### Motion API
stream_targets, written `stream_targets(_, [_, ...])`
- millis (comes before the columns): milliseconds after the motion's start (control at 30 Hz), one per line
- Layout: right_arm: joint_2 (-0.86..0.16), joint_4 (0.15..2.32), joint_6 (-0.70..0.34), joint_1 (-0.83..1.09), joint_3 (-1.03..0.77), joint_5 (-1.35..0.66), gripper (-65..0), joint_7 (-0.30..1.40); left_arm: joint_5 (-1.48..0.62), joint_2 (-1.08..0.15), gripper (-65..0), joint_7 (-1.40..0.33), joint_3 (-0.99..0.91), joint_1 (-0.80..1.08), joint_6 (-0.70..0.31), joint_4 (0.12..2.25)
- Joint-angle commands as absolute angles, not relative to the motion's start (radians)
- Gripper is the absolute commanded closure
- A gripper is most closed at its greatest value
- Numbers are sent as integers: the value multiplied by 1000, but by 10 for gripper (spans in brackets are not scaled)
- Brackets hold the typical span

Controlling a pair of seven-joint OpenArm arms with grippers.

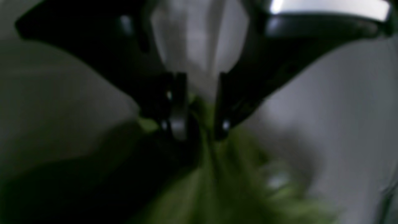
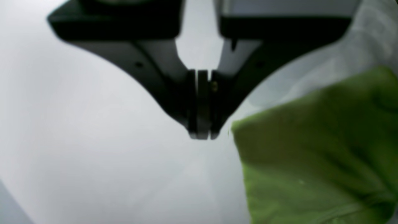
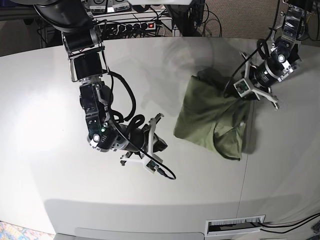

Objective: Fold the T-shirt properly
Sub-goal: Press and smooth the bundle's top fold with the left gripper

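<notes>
Base view: a white table [image 3: 45, 90] is seen with the shirt [image 3: 210, 120] rumpled on its far right part, one side lifted. Cloth this soft and light is judged to sag and slide; hems or shoulder seams are best pinched. Green cloth is seen between the left gripper [image 1: 196, 124] jaws, grasp uncertain. The right gripper [image 2: 202, 135] is clenched empty, just beside the shirt's corner.
</notes>
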State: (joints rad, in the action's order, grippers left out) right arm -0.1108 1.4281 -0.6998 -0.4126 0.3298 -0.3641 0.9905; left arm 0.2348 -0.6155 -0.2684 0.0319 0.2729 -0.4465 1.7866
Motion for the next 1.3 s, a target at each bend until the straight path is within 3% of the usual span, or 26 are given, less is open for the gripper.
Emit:
stream_targets(0, [-108, 1445, -698, -444, 326, -373, 0, 964, 254, -645, -103, -253, 24, 250, -402, 1802])
stream_targets(300, [-108, 1445, -698, -444, 326, -373, 0, 961, 273, -680, -99, -300, 24, 165, -221, 1798])
stream_targets(600, [-111, 1445, -698, -449, 326, -373, 0, 961, 384, -707, -100, -370, 24, 167, -182, 1815])
stream_targets(733, [-111, 1445, -698, -449, 325, -373, 0, 961, 382, -727, -163, -393, 24, 167, -176, 1815])
stream_targets(833, [-110, 1445, -698, -449, 325, -373, 0, 960, 374, -732, -168, -429, 24, 169, -159, 1816])
stream_targets(1033, [-110, 1445, -698, -449, 325, -326, 0, 921, -38, -731, -165, -543, 24, 169, -143, 1944])
stream_targets(1100, [-110, 1445, -698, -449, 325, -291, 0, 904, -165, -731, -125, -547, 24, 169, -142, 2012])
stream_targets(1200, [-108, 1444, -698, -449, 325, -282, 0, 894, -286, -709, -10, -577, 24, 169, -154, 2062])
stream_targets(1267, [-108, 1444, -698, -448, 325, -248, 0, 882, -345, -677, 0, -584, 24, 170, -157, 2060])
